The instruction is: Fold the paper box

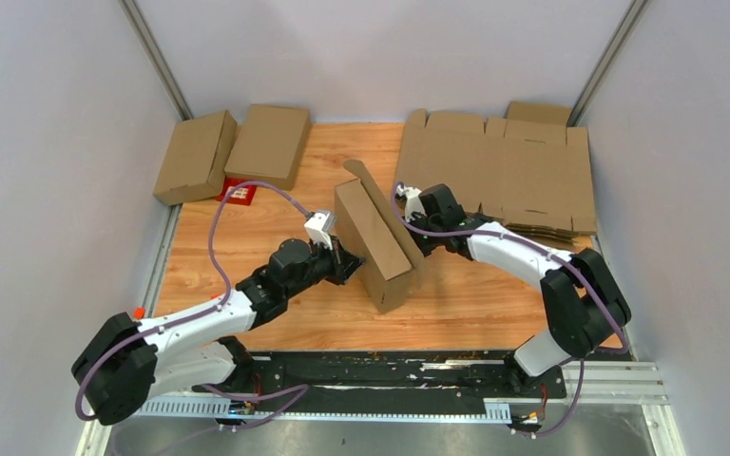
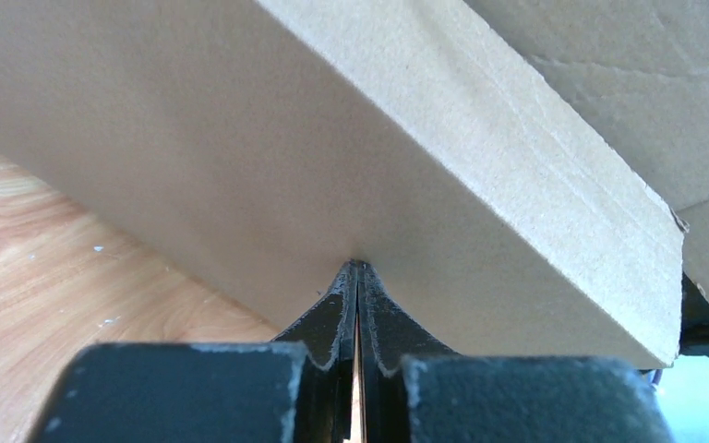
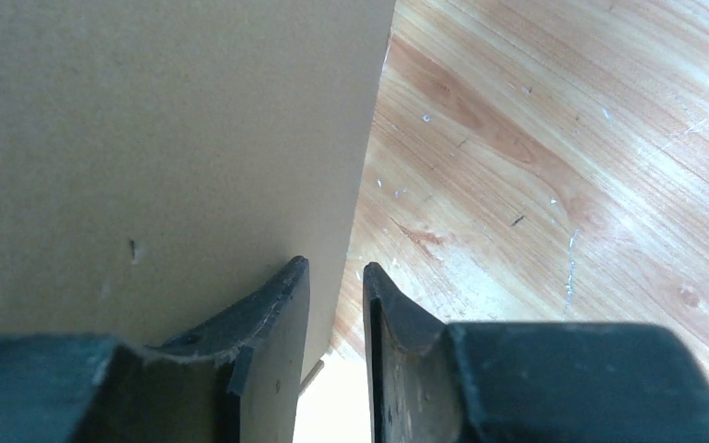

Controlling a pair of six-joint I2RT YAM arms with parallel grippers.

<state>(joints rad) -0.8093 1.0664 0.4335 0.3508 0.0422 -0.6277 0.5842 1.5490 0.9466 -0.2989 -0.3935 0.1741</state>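
Left pincer [image 2: 357, 269] closed, touching paper box [image 1: 373, 239] (plain brown)

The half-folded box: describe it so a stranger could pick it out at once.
Start at the wooden table and look to its middle. There the half-folded box stands on edge, one flap raised at its far end. Unlike it, the closed boxes at the far left lie low and the cardboard sheets at the far right lie flat.

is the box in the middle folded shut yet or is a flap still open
Still open: in the top view one flap of the box sticks out past its far end, not tucked in.
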